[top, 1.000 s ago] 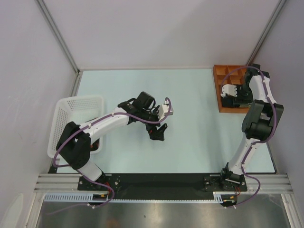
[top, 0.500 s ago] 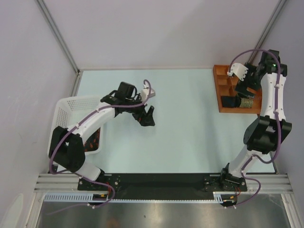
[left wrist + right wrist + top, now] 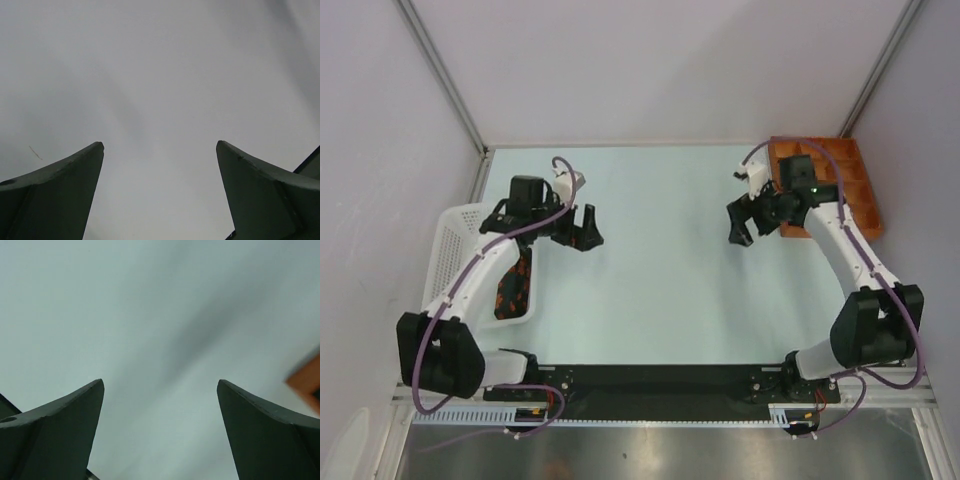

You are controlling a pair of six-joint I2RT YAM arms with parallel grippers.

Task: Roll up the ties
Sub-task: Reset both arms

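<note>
A dark bundle of fabric with red-orange marks, seemingly a tie, lies in the white mesh basket at the left. No other ties show; my right arm covers part of the orange tray. My left gripper hangs open just right of the basket. Its wrist view shows the left gripper with only bare table between the fingers. The right gripper stands open over the table, left of the tray. In the right wrist view the right gripper holds nothing, and a tray corner shows at the right edge.
The pale table runs between the two grippers. Grey walls close in the back and both sides. The arm bases sit on the black rail at the near edge.
The left arm has swung left from mid-table to the basket's side. The right arm has come out of the tray and moved left over the table, its jaws wider than before.
</note>
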